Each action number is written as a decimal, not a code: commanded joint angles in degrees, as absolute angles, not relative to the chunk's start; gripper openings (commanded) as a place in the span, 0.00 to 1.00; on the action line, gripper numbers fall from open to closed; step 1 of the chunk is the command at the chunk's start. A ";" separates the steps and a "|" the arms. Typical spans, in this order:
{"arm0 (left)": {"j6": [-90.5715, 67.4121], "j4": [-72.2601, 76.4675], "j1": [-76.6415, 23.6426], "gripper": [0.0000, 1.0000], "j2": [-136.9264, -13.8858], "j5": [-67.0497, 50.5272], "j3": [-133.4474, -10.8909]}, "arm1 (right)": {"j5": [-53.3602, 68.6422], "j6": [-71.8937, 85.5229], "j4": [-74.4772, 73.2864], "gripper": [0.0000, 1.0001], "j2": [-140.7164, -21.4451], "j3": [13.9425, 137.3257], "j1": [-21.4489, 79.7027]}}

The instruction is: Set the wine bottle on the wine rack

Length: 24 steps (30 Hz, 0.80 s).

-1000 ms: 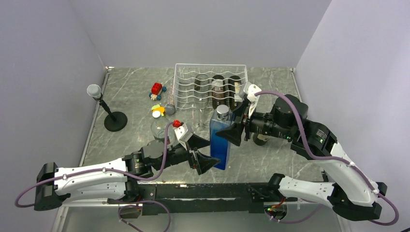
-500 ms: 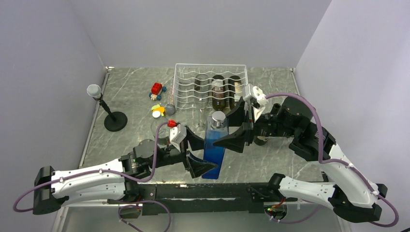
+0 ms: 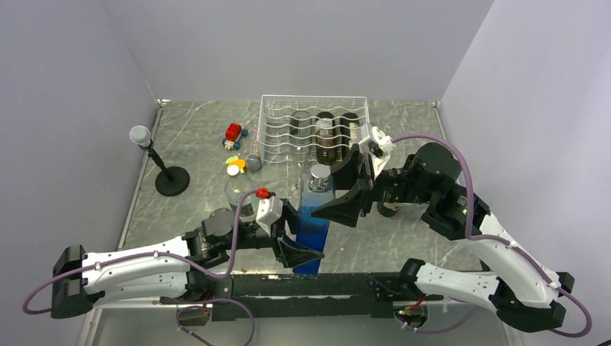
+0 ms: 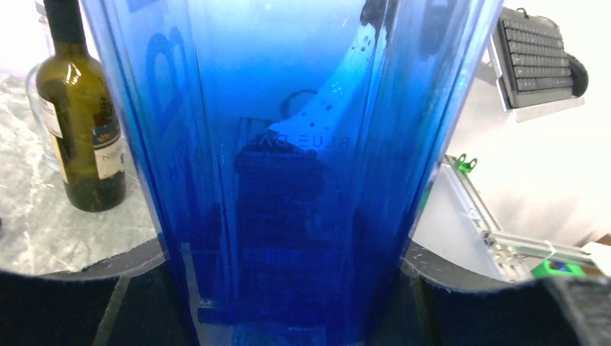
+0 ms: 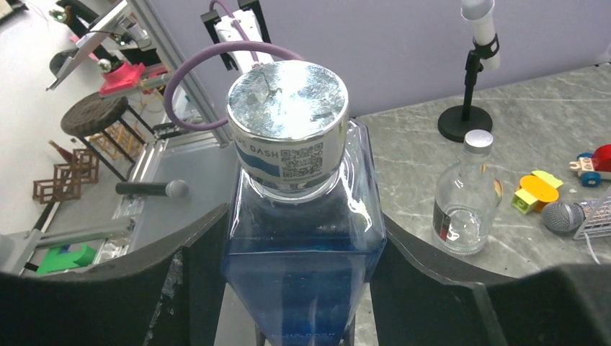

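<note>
On the table (image 3: pixel 187 144), one wine rack (image 3: pixel 274 137) is set at twelve o'clock, and two dark bottles (image 3: pixel 326 137) are laid in its right-hand grooves, so the left-hand grooves are judged free for another. The one blue wine bottle (image 3: pixel 311 223) is held upright toward six o'clock, well apart from the rack. It is gripped at two heights, presumably so that it can be steadied and tipped flat: the left gripper (image 3: pixel 295 234) is clenched on its lower body, and the right gripper (image 3: pixel 328 193) is closed on its shoulders, while one clear bottle (image 5: pixel 467 209) is left standing at its nine o'clock.
</note>
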<state>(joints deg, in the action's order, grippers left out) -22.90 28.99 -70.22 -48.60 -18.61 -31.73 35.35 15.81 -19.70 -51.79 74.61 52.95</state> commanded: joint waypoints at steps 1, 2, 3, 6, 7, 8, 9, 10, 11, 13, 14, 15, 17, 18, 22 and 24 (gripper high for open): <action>-22.38 26.18 -69.70 0.02 -47.98 -17.20 -32.58 | 36.59 16.26 -8.49 0.00 -48.55 77.17 53.53; -21.75 25.54 -69.70 0.01 -47.39 -16.41 -32.65 | 35.96 16.26 -9.58 0.00 -48.36 77.28 53.53; -20.92 24.78 -69.70 0.01 -46.85 -15.47 -32.80 | 35.30 16.12 -10.96 0.00 -48.32 77.52 53.53; -17.81 20.59 -69.70 0.01 -45.38 -11.77 -34.12 | 32.61 14.75 -16.12 0.50 -47.91 78.27 53.53; -16.15 18.81 -69.69 0.01 -44.96 -9.45 -35.08 | 31.48 14.28 -18.18 0.65 -47.57 78.20 53.53; -14.40 17.06 -69.70 0.01 -44.58 -8.48 -35.82 | 30.17 14.01 -18.96 0.79 -47.01 77.89 53.53; -12.80 15.68 -69.70 0.01 -43.99 -7.48 -36.13 | 28.52 13.81 -20.04 0.90 -46.37 77.41 53.53; -11.43 14.66 -69.70 0.01 -43.39 -6.23 -36.84 | 26.56 13.31 -21.29 0.97 -45.55 76.90 53.53; -10.10 13.53 -69.70 0.01 -42.74 -5.10 -37.29 | 24.82 12.70 -22.14 0.99 -44.67 76.41 53.53; -7.20 11.41 -69.70 0.01 -41.49 -3.26 -38.15 | 19.57 11.52 -25.34 1.00 -43.54 76.90 53.53; -5.40 10.17 -69.70 0.01 -40.92 -3.38 -38.65 | 16.83 10.93 -27.73 1.00 -43.48 78.10 53.53; -3.18 9.02 -69.76 0.01 -40.50 -4.09 -39.12 | 14.20 10.38 -29.83 1.00 -43.51 79.50 53.53; -0.84 6.42 -69.79 0.01 -40.47 -4.16 -40.45 | 9.50 9.66 -33.82 1.00 -43.89 82.51 53.54; 1.04 5.44 -69.79 0.01 -40.74 -3.56 -41.04 | 7.87 9.47 -35.31 1.00 -44.11 83.74 53.53; 5.92 1.71 -70.65 0.01 -43.91 -1.96 -43.46 | 2.33 11.05 -40.77 1.00 -46.08 88.22 53.51; 10.61 -1.32 -71.99 0.01 -46.23 -1.00 -44.75 | -2.41 12.89 -45.97 1.00 -49.55 91.45 53.54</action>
<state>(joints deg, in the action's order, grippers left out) 0.91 -5.72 -70.19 -44.38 -3.40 -37.12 8.56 10.83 -36.07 -44.91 86.30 53.34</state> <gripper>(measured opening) 0.658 0.995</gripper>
